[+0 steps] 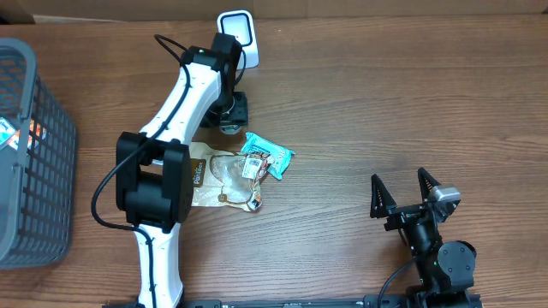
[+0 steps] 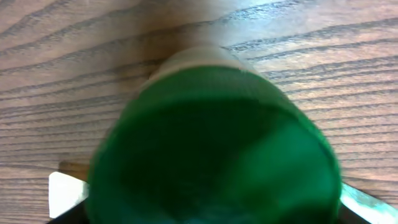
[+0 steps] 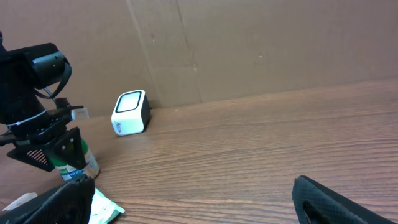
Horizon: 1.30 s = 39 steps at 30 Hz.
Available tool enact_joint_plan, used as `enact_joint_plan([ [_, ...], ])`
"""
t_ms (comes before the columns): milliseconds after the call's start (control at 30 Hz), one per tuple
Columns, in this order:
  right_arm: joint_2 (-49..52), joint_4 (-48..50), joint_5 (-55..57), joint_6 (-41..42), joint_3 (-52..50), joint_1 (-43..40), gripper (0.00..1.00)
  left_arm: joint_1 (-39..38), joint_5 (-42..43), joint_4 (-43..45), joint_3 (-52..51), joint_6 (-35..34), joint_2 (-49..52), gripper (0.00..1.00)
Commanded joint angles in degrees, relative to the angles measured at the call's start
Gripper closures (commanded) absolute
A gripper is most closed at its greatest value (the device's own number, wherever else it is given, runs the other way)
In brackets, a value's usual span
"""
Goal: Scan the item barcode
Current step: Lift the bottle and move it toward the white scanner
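A small bottle with a green cap [image 2: 214, 143] stands upright on the table. In the right wrist view the bottle [image 3: 87, 165] shows a green and white label. My left gripper [image 2: 211, 199] reaches down over it, a black fingertip [image 2: 65, 193] on each side of the cap. The jaws are opening around the cap. From overhead, my left gripper [image 1: 229, 109] covers most of the bottle [image 1: 229, 126], just in front of the white scanner [image 1: 236, 34]. At the front right my right gripper [image 1: 409, 195] stands open and holds nothing.
A blue snack packet [image 1: 267, 156] and a tan pouch [image 1: 218, 175] lie just right of the left arm. A grey wire basket [image 1: 30, 145] stands at the left edge. A cardboard wall [image 3: 249, 50] closes the back, behind the scanner [image 3: 130, 112].
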Motion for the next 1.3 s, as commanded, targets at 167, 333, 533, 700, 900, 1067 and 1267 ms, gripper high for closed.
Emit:
enact_joint_plan([
  [167,-0.7,0.2,-0.1,-0.1,-0.6,0.3,0.0,-0.5,-0.4,-4.4,0.9,-1.0,0.5,0.27],
  [333,-0.7,0.2,-0.1,-0.1,-0.6,0.3,0.0,-0.5,-0.3,-8.5,4.7,-0.4,-0.8,0.28],
  [533,-0.7,0.2,-0.1,-0.1,-0.6,0.3,0.0,-0.3,-3.4,-9.1,12.0,0.7,-5.5,0.26],
  [700,-0.7,0.2,-0.1,-0.1,-0.6,0.3,0.0,-0.2,-9.5,-3.3,12.4,0.7,-6.1,0.4],
  [900,-0.7,0.2,-0.1,-0.1,-0.6,0.3,0.0,-0.2,-10.1,5.7,7.5,0.7,-3.4,0.66],
  [1067,-0.7,0.2,-0.1,-0.1,-0.6,0.3,0.0,-0.4,-8.0,7.7,5.1,0.5,-0.8,0.79],
  [1267,-0.7,0.2,-0.1,-0.1,-0.6,0.3,0.0,-0.5,-5.4,8.1,5.1,0.2,1.8,0.79],
])
